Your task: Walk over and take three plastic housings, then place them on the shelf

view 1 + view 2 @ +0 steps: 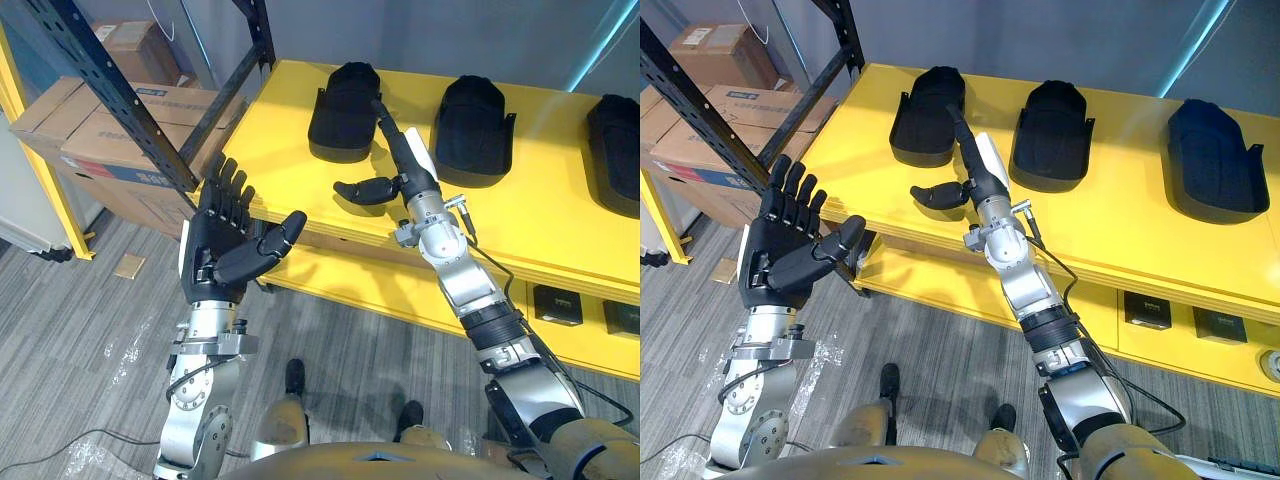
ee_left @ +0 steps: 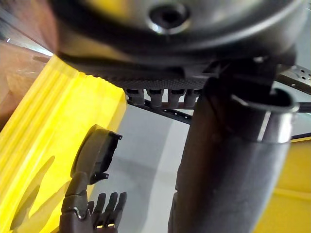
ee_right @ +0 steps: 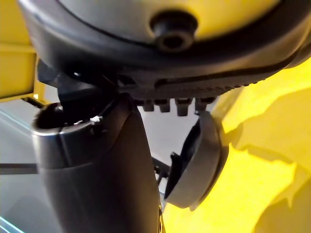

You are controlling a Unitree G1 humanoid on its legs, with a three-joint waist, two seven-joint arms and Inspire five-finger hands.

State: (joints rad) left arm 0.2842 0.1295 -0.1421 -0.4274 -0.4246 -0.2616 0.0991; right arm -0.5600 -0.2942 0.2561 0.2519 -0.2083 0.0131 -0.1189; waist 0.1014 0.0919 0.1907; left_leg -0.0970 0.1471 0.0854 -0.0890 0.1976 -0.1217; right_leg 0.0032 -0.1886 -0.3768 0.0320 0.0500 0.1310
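Note:
Three black plastic housings stand in a row on a yellow shelf top [image 1: 285,150]: left housing [image 1: 345,110], middle housing [image 1: 475,120], right housing [image 1: 615,150]. My right hand [image 1: 412,165] reaches over the yellow surface, open, with straight fingers pointing at the left housing's near edge and the thumb spread sideways. Whether the fingertips touch the housing I cannot tell. The right wrist view has that housing [image 3: 199,162] just past the thumb [image 3: 97,174]. My left hand [image 1: 222,235] is raised at the shelf's near left corner, open and holding nothing.
Cardboard boxes [image 1: 110,130] sit at the left behind a dark metal rack upright [image 1: 120,90]. A lower yellow shelf holds small black boxes [image 1: 557,305]. Grey floor lies below.

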